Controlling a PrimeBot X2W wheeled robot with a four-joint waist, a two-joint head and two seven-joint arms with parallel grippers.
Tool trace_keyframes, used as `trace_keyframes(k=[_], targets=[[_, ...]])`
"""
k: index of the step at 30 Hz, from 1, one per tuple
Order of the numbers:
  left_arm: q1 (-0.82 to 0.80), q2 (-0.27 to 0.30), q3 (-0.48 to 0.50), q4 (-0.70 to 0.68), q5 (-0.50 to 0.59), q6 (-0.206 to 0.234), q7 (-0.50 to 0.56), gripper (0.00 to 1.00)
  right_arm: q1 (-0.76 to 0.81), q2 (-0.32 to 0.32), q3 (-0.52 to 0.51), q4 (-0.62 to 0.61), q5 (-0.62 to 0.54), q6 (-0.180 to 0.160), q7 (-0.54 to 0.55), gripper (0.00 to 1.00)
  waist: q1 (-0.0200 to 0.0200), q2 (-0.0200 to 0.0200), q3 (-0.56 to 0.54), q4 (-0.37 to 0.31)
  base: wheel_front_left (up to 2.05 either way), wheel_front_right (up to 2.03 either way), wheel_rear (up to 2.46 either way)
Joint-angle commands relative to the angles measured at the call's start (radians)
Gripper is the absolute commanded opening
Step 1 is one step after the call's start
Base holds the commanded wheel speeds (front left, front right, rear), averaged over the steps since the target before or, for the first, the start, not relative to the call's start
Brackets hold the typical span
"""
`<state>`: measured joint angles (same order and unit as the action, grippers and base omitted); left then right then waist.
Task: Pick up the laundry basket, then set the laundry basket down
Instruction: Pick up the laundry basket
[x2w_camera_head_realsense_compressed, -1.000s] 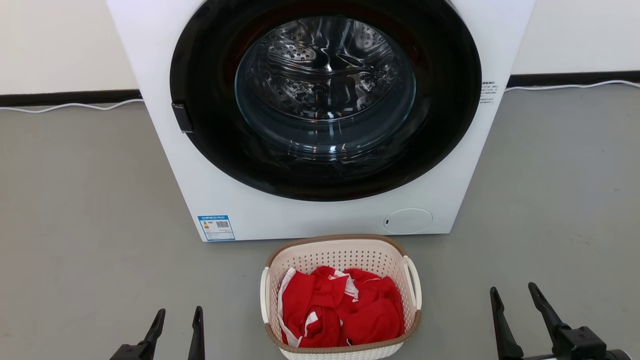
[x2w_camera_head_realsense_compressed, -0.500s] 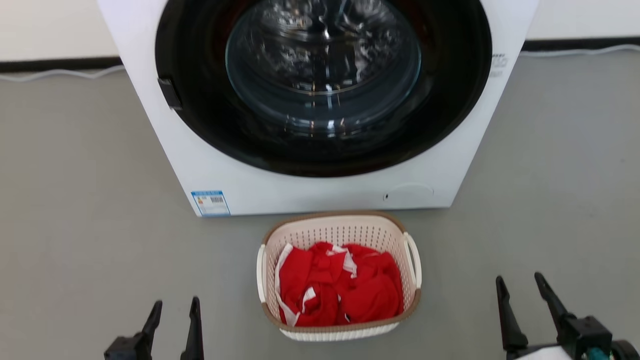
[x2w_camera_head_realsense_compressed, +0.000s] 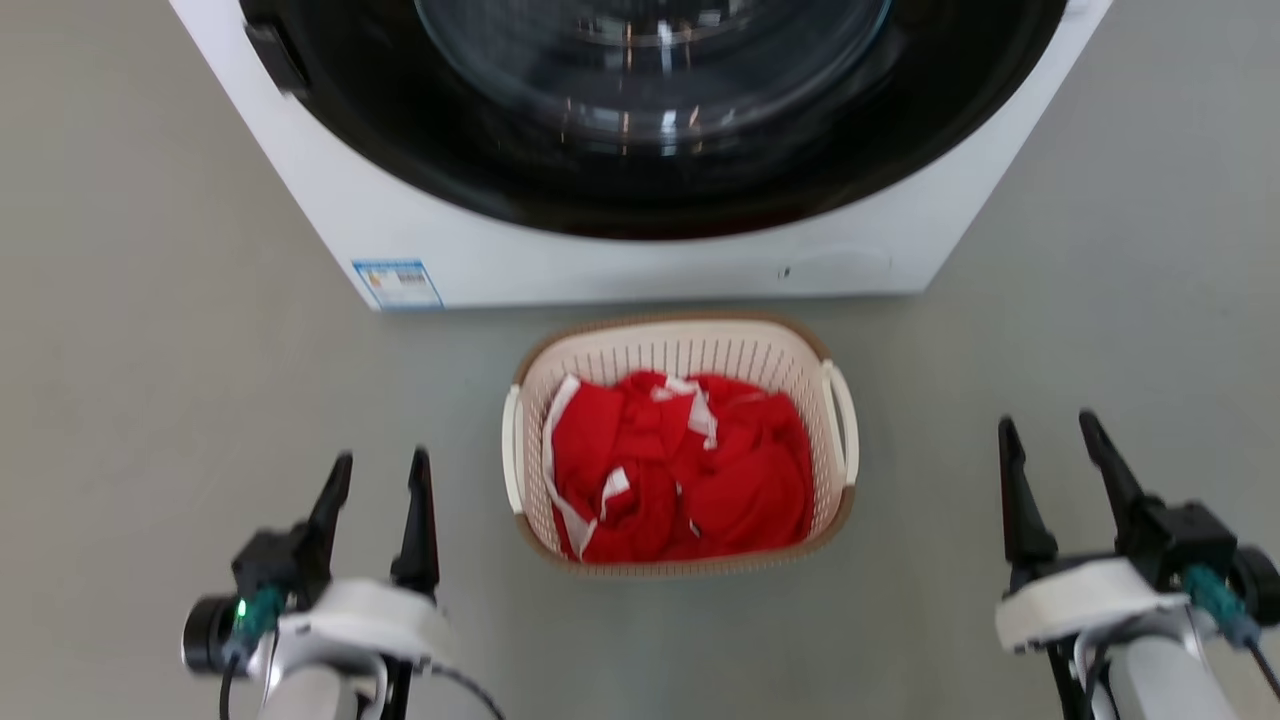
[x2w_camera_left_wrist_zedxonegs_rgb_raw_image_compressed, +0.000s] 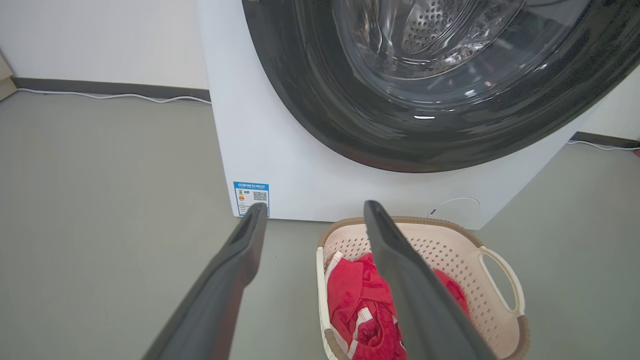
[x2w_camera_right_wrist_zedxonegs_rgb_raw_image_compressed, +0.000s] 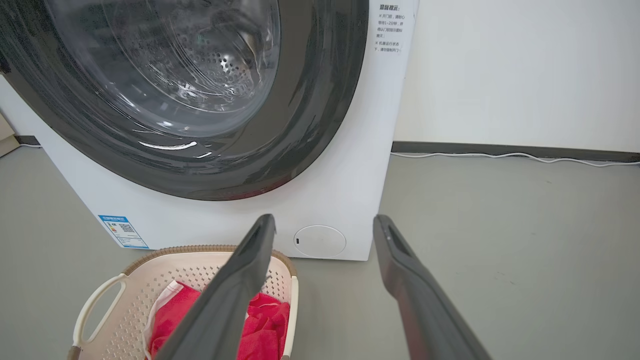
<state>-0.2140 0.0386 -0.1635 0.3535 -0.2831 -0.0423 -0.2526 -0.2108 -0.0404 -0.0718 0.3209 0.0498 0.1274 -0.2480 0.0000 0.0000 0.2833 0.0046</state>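
The small cream-white perforated plastic laundry basket (x2w_camera_head_realsense_compressed: 678, 440) with its brown woven-look rim sits on the grey floor (x2w_camera_head_realsense_compressed: 150, 400) just in front of the big white front-loading washing machine (x2w_camera_head_realsense_compressed: 600, 260), heaped with crumpled red and white cloth (x2w_camera_head_realsense_compressed: 680, 470). The left gripper (x2w_camera_head_realsense_compressed: 380, 475) hangs off to the basket's left and the right gripper (x2w_camera_head_realsense_compressed: 1055, 440) further off to its right, both with their long dark fingers spread wide and holding nothing; neither touches the basket. From where I stand, the trouble I'd expect is in the grab: the white side handles (x2w_camera_head_realsense_compressed: 843, 420) are thin loops lying close against the wall, so a finger could miss the slot and shove the light basket sideways or back against the machine. If one side catches before the other, the basket could well tip and spill the red cloth. The machine's white front stands just behind the far rim, leaving little room there, so any reach from the back looks blocked; the sides and near edge are open. A white cable (x2w_camera_right_wrist_zedxonegs_rgb_raw_image_compressed: 515, 156) runs along the dark skirting by the wall, well apart from all this.
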Motion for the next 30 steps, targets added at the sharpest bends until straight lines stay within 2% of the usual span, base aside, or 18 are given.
trace_keyframes(k=[1, 13, 30], targets=[[-0.053, 0.012, 0.021, -0.007, -0.018, 0.012, -0.009, 1.00, -0.040, -0.010, 0.022, -0.006, -0.013, 0.003, -0.014, 1.00, 0.0000, 0.0000, 0.061, 0.003, 0.00, 0.00, 0.00], [-0.267, 0.012, -0.056, 0.110, -0.081, 0.081, -0.009, 1.00, -0.241, -0.010, 0.021, 0.126, -0.032, 0.003, -0.014, 1.00, 0.0000, 0.0000, 0.274, 0.017, 0.00, 0.00, 0.00], [-0.464, 0.012, -0.203, 0.257, -0.154, 0.155, -0.009, 1.00, -0.430, -0.010, 0.100, 0.295, -0.029, 0.003, -0.014, 1.00, 0.0000, 0.0000, 0.479, 0.027, 0.00, 0.00, 0.00]])
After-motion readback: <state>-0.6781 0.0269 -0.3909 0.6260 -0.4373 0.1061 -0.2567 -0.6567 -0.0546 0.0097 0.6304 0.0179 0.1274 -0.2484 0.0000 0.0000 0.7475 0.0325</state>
